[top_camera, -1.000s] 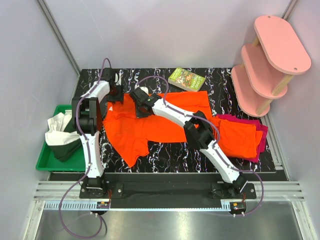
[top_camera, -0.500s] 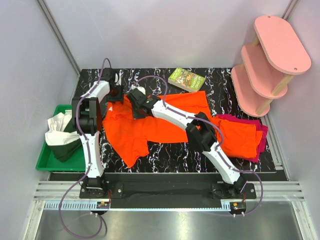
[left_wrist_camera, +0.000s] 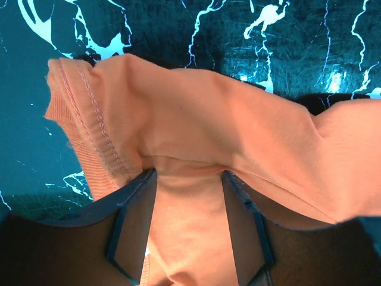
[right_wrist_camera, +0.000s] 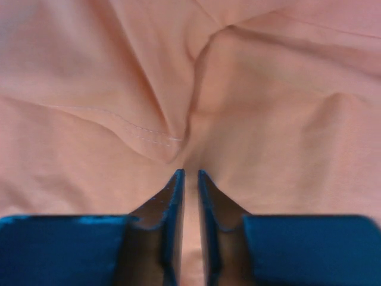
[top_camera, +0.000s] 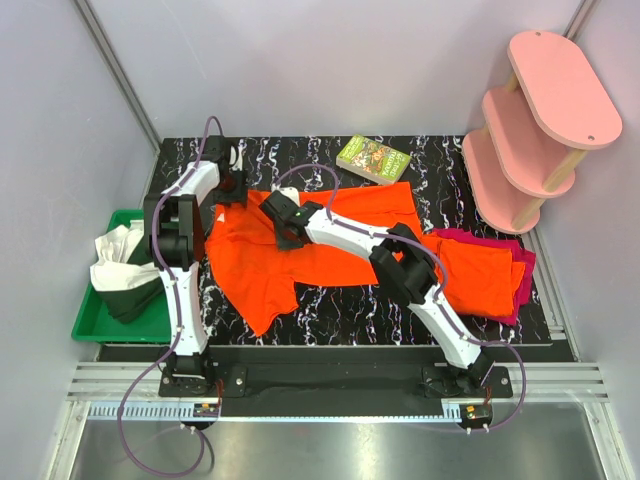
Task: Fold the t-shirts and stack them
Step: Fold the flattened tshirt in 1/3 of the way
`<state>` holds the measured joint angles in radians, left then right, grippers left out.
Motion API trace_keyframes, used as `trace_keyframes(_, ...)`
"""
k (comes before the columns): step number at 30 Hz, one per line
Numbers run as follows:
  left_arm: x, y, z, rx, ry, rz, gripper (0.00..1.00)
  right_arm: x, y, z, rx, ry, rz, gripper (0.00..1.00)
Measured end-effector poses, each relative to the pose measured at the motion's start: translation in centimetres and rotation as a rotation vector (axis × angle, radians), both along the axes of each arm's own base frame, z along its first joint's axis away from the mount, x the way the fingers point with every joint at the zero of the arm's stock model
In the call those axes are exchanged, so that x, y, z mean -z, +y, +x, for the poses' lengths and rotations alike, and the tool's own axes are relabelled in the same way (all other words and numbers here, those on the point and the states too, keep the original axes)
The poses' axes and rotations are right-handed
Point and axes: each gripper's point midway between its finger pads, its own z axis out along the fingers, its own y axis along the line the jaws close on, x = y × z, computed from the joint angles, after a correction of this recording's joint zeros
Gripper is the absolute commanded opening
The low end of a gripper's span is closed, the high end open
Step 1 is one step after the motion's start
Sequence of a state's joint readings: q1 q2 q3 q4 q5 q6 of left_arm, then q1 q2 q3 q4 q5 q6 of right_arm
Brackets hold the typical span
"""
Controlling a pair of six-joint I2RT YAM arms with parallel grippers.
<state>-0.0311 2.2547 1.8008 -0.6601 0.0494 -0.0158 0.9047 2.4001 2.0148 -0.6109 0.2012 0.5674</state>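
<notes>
A bright orange t-shirt lies unfolded across the left and middle of the black marbled table. My left gripper is at its far left corner. In the left wrist view its jaws are half open over a bunched fold of the orange cloth, a little above the table near a stitched hem. My right gripper reaches across onto the shirt's upper part. In the right wrist view its jaws are slightly open over orange cloth. A folded orange t-shirt lies on a folded magenta one at the right.
A green tray holding white and dark cloths sits off the table's left edge. A book lies at the far edge. A pink three-tier shelf stands at the far right corner.
My right gripper has shifted first left, then slightly nearer and right over the shirt's upper part, tugging the cloth there. The left gripper and the folded stack have not moved.
</notes>
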Motion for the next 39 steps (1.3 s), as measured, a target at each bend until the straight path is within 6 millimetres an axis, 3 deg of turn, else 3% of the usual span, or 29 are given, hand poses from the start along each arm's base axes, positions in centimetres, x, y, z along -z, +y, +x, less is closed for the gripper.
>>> trace_keyframes(4,0.0,0.0,0.0,0.000,0.000,0.000,0.55,-1.2,-0.3,0.8,0.007,-0.042,-0.023,0.36)
trace_keyframes(9,0.0,0.0,0.0,0.000,0.000,0.000,0.55,-6.5,0.3,4.1,0.035,-0.171,0.018,0.28)
trace_keyframes(12,0.0,0.0,0.0,0.000,0.000,0.000,0.55,-8.1,-2.5,6.6,0.099,-0.213,-0.001,0.19)
trace_keyframes(15,0.0,0.0,0.0,0.000,0.000,0.000,0.55,-7.4,-8.3,10.4,0.208,-0.214,-0.061,0.11)
trace_keyframes(17,0.0,0.0,0.0,0.000,0.000,0.000,0.55,-6.1,-13.9,13.2,0.303,-0.193,-0.119,0.06)
trace_keyframes(20,0.0,0.0,0.0,0.000,0.000,0.000,0.55,-4.1,-22.6,15.9,0.439,-0.146,-0.212,0.04)
trace_keyframes(23,0.0,0.0,0.0,0.000,0.000,0.000,0.55,-3.2,-27.5,16.7,0.510,-0.122,-0.274,0.04)
trace_keyframes(25,0.0,0.0,0.0,0.000,0.000,0.001,0.55,-3.1,-27.9,16.6,0.506,-0.118,-0.295,0.04)
trace_keyframes(28,0.0,0.0,0.0,-0.001,0.001,0.001,0.55,-2.3,-26.5,16.0,0.466,-0.112,-0.311,0.04)
trace_keyframes(32,-0.1,0.2,-0.1,0.003,0.005,0.010,0.55,0.2,-25.0,15.1,0.417,-0.074,-0.333,0.05)
trace_keyframes(39,-0.2,0.5,-0.6,0.010,0.029,0.028,0.55,0.6,-26.0,15.8,0.444,-0.038,-0.282,0.06)
